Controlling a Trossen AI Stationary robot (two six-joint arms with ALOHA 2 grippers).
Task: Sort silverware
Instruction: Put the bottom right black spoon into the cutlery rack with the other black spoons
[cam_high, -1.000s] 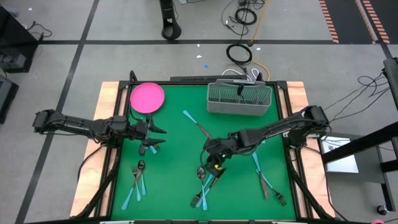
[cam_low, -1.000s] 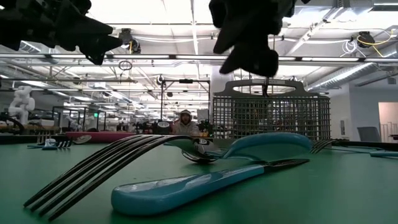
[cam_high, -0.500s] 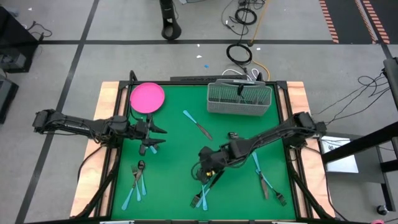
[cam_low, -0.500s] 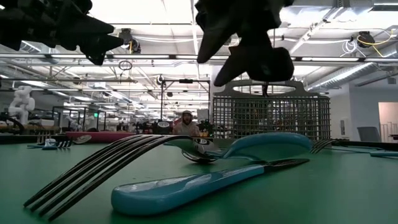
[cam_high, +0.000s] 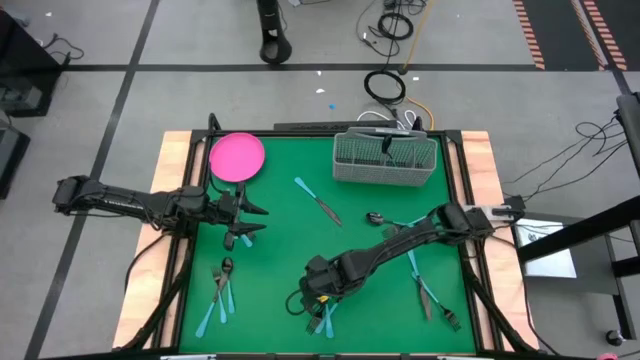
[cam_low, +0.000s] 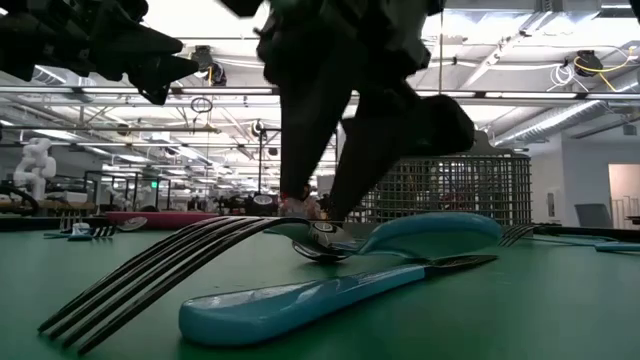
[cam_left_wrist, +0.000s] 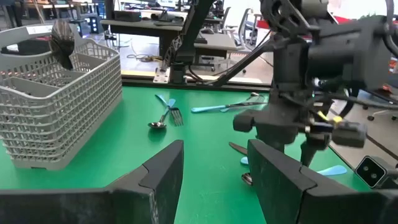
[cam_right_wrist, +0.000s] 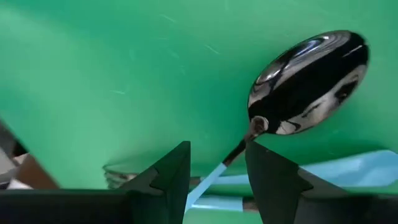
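Observation:
The silverware has light blue handles and dark heads and lies in groups on the green mat. One pile (cam_high: 327, 312) lies near the front edge. My right gripper (cam_high: 312, 293) hangs open over that pile, pointing steeply down. In the right wrist view its fingers (cam_right_wrist: 163, 177) stand on either side of a spoon's (cam_right_wrist: 308, 84) thin neck, apart from it. The low view shows the gripper (cam_low: 325, 205) just above the spoon (cam_low: 322, 251). My left gripper (cam_high: 247, 222) waits open above the mat's left side.
A gray mesh basket (cam_high: 385, 160) stands at the back with some pieces in it, and a pink plate (cam_high: 237, 157) at the back left. More silverware lies at the front left (cam_high: 220, 292), the front right (cam_high: 432, 295) and mid-mat (cam_high: 318, 200).
My right gripper has swung toward the table's near-left and come down onto the front pile, tipping steeper and rolling at the wrist. Its fingers stay open. The silverware has not shifted.

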